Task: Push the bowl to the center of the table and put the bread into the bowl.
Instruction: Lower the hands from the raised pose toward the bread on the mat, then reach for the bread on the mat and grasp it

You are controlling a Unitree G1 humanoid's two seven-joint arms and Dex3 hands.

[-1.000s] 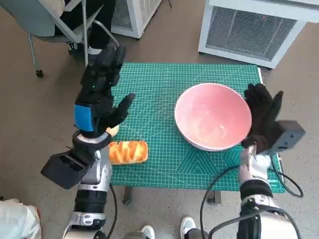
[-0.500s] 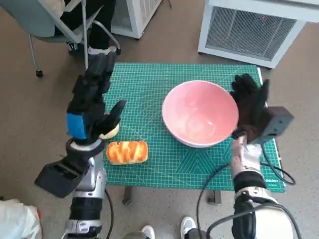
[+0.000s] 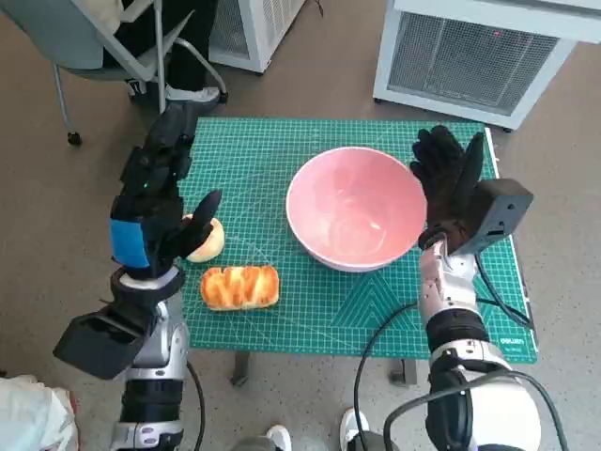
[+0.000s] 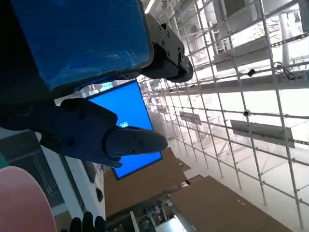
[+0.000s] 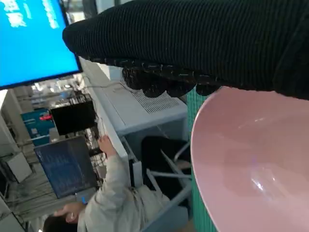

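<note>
Fig.: my right hand (image 3: 453, 188), flat, fingers spread, holding nothing, presses bowl (image 3: 355, 207) rim to slide it centreward. Left hand (image 3: 155, 193) open, raised near bread (image 3: 240, 287) at table (image 3: 310, 324) edge, w/ nothing held.

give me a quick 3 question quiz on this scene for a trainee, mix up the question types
1. True or false: the bread already lies inside the pink bowl.
2. Which hand is against the bowl's rim? A) left hand B) right hand C) neither
3. Fill in: the bowl and bread sit on a ______ cutting mat.

Key
1. False: the bread lies on the mat, apart from the bowl, near the left hand.
2. B: the gloved right hand is flat against the bowl's side; the left hand hovers open, holding nothing.
3. green
</note>
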